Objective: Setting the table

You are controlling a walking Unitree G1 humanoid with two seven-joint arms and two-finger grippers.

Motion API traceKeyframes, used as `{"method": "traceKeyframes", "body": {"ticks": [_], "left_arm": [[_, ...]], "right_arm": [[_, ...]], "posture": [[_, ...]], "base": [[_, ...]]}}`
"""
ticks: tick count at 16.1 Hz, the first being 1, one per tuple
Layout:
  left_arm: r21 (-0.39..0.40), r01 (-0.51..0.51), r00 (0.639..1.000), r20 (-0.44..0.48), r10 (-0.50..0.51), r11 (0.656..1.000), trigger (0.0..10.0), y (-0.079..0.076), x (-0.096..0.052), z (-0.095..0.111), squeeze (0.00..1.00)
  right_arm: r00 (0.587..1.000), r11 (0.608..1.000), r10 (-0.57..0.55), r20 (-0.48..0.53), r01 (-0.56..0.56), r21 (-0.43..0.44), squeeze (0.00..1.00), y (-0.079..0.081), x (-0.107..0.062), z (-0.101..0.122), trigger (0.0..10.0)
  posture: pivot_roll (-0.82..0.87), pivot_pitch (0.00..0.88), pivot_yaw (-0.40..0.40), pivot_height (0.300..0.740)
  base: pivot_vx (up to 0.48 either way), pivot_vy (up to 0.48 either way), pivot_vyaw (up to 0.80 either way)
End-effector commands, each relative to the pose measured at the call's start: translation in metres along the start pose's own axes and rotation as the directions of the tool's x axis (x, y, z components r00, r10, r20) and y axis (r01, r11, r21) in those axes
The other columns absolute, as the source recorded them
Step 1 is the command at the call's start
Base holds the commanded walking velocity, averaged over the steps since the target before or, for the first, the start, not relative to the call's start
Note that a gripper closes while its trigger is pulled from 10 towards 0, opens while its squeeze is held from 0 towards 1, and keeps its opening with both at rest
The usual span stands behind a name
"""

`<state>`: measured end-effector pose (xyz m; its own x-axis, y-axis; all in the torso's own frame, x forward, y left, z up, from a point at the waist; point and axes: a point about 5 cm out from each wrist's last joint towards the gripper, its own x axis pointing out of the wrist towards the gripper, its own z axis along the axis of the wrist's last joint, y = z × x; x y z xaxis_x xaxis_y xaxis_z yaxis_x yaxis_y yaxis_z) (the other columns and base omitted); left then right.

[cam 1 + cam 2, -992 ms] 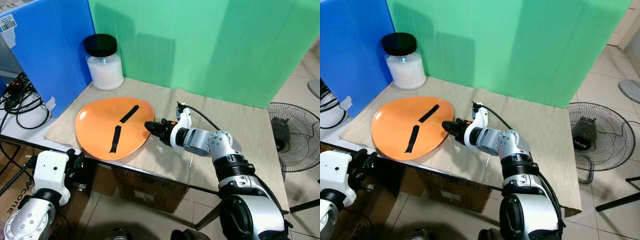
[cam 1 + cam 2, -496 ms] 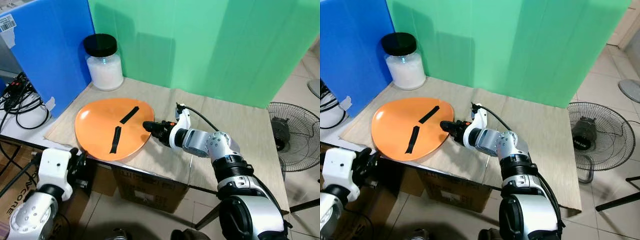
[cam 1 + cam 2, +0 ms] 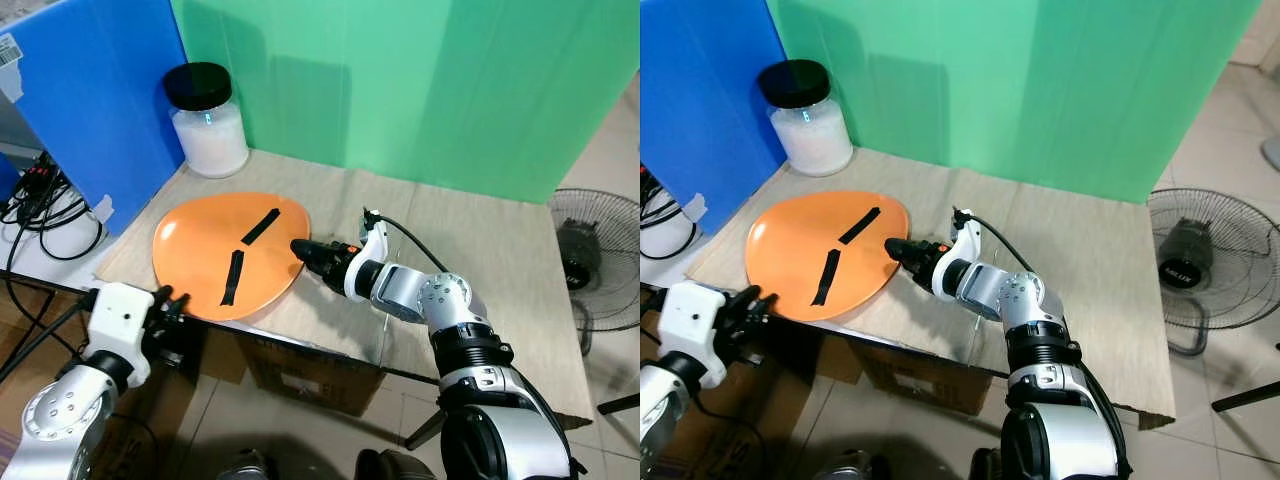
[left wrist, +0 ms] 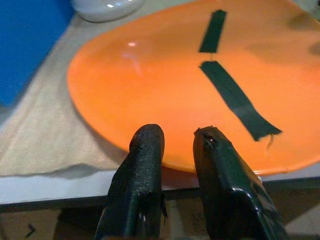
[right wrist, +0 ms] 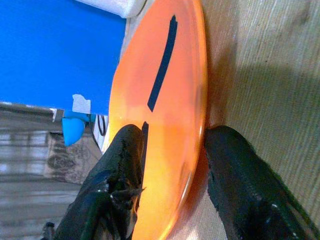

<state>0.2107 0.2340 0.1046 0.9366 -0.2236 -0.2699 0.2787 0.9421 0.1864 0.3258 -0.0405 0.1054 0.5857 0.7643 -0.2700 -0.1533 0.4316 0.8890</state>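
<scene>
Orange and oval, the flat plastic plate with two black tape strips (image 3: 228, 253) lies at the table's near left edge, and your right gripper (image 3: 303, 250) straddles its right rim with fingers parted, while the left gripper (image 4: 175, 175), slightly open and empty, moves in toward its near rim.

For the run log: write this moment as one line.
right gripper: open, straddling orange plate rim | left gripper: at plate's near edge | jar: behind
</scene>
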Motion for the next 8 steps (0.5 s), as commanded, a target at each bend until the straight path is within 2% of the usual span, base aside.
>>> {"method": "traceKeyframes", "body": {"ticks": [1,8], "left_arm": [[0.008,0.021,1.0,0.004,-0.021,1.0,10.0,0.001,0.001,0.001,0.0],[-0.015,0.082,0.997,-0.012,-0.082,0.997,10.0,-0.008,0.004,-0.008,0.0]], "right_arm": [[0.995,0.994,0.085,-0.042,-0.082,0.07,0.0,0.016,0.019,-0.033,10.0],[0.983,0.99,0.136,-0.123,-0.131,0.045,0.0,0.029,0.027,-0.055,10.0]], "posture": [[0.01,0.117,0.06,0.74],[0.01,0.105,0.025,0.74]], "base": [[0.0,0.0,0.0],[0.0,0.0,0.0]]}}
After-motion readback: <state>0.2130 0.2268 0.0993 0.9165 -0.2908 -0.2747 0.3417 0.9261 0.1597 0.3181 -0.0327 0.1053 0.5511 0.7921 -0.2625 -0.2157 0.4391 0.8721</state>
